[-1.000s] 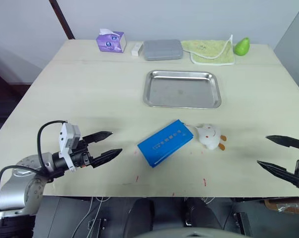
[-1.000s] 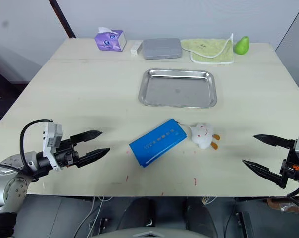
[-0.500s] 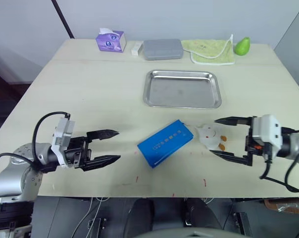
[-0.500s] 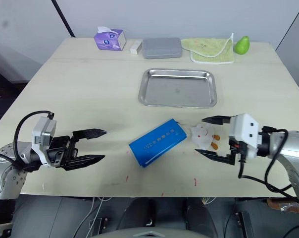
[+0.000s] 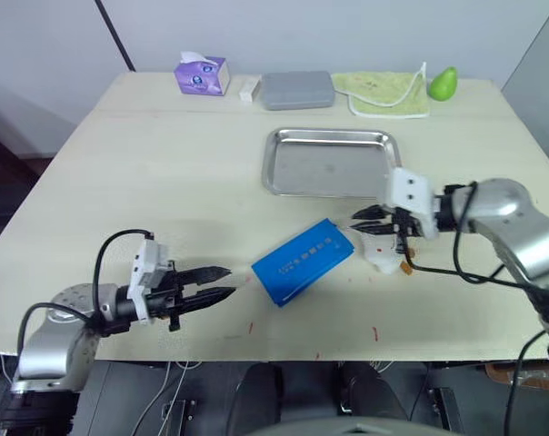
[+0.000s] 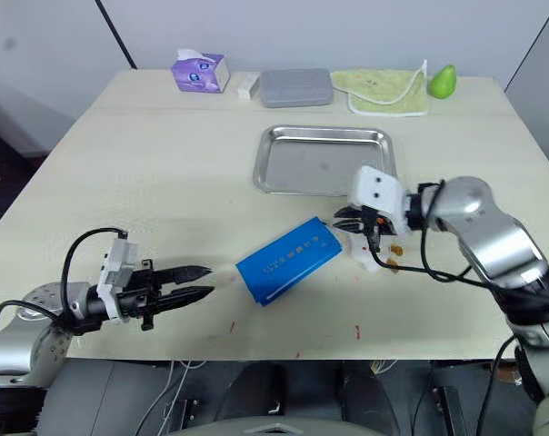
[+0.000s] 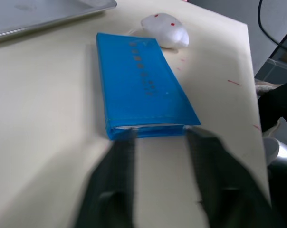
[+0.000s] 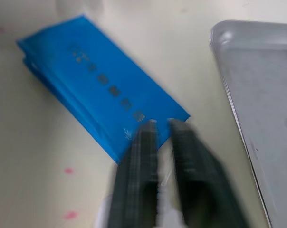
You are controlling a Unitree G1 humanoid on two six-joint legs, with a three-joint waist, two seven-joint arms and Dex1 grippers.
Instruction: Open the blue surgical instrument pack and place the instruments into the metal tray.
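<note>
Pale wooden table (image 5: 165,163) is seen before a grey wall, with a tissue box (image 5: 204,74), a grey case (image 5: 297,90), a green cloth (image 5: 389,94) and a green pear-shaped object (image 5: 443,84) ranged along the 12 o'clock edge. The metal tray (image 5: 334,163) is placed at centre and holds nothing yet. The blue pack (image 5: 304,261) is laid flat and closed, at 6 o'clock from the tray, with a white toy (image 5: 384,250) touching its 3 o'clock end.

The left gripper (image 5: 222,282) is held low at 9 o'clock of the pack, fingers a little apart, tips just beside its short end. The right gripper (image 6: 343,218) is set at the pack's 3 o'clock end, over the toy, fingers nearly pressed together, nothing pinched.

The pack is judged light, soft and slippery on the wood; a hold at a folded edge is advised, with the other end pinned.

Compared with a second ago, both grippers have been brought in to the pack and narrowed; the pack has not been shifted.
</note>
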